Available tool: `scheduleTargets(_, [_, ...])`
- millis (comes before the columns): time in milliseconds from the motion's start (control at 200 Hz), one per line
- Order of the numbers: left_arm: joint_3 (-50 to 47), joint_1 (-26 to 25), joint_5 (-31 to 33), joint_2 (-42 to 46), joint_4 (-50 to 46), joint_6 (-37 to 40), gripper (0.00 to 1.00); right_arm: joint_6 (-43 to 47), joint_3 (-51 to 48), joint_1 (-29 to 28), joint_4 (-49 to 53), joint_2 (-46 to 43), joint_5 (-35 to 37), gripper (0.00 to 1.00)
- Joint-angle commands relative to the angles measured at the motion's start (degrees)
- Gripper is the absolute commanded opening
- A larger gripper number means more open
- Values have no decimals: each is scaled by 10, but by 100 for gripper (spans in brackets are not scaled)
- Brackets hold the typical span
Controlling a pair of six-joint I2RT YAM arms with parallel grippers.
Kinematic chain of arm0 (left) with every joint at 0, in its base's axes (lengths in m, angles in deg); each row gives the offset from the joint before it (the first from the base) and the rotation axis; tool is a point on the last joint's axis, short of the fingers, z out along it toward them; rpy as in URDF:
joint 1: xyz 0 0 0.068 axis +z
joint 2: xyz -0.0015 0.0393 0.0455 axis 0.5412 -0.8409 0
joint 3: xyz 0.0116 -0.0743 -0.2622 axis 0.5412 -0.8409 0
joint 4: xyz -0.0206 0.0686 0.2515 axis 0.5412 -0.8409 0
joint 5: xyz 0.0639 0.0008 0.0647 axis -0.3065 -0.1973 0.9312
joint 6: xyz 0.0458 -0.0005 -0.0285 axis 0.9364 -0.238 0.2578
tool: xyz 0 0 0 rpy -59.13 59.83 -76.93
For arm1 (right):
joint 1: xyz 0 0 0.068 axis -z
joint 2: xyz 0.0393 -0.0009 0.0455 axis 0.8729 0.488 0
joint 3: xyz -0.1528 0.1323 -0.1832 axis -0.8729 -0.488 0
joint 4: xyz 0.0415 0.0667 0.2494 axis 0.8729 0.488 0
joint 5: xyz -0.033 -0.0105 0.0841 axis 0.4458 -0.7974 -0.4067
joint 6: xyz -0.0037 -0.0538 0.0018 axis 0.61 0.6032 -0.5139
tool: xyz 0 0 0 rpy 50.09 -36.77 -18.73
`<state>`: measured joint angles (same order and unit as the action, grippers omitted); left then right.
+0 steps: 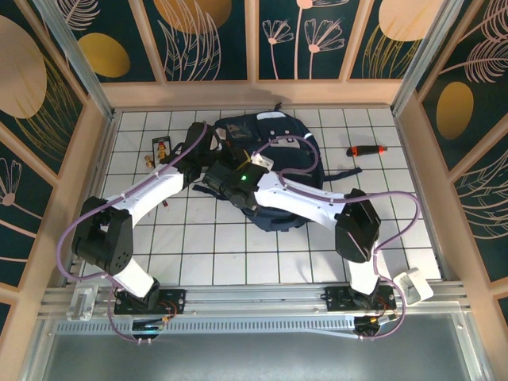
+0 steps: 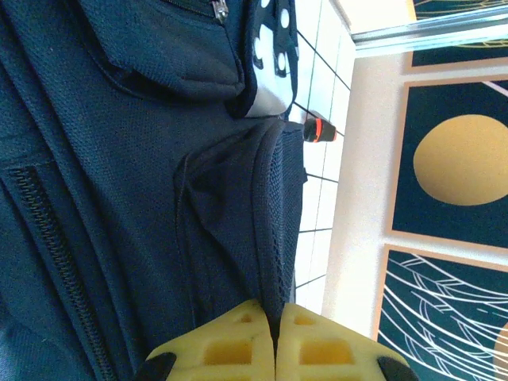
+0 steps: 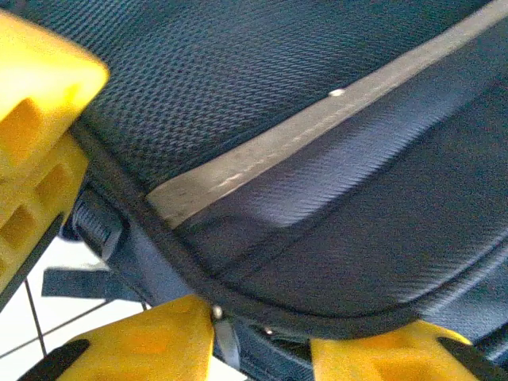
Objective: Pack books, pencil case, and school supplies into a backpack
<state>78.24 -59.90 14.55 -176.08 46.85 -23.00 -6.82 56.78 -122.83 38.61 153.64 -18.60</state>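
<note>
The backpack lies flat under both wrists, directly ahead of each gripper and touching it. The left gripper is fully closed. A fold of the bag's side seam runs into the line where its fingers meet, so it appears to be pinching that fabric. The right gripper stands partly open, astride the bag's piped edge. Whether its pads bear on that edge cannot be told. The edge runs crosswise to the right gripper's approach: from the left gripper's pinch on its left, through its gap, and away to its right. The right gripper is judged the nearer one for working this edge. Bare table lies behind both grippers. The red-and-black tool lies well apart, past the bag on the right arm's side.
</note>
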Motion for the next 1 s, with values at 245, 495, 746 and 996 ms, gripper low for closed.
scheduleTargets(245, [-13,-2,-39,31,35,-284,0,-45,-52,-1,-9,-42,29,0])
scheduleTargets(495, [-26,3,0,18,65,-229,0,68,-169,12,-174,-134,-76,0])
scheduleTargets(746, [-22,33,60,16,21,-185,0,168,-263,56,-231,-189,-194,0])
scheduleTargets(996, [-26,64,57,10,-14,-127,0,290,-308,111,-245,-227,-265,0])
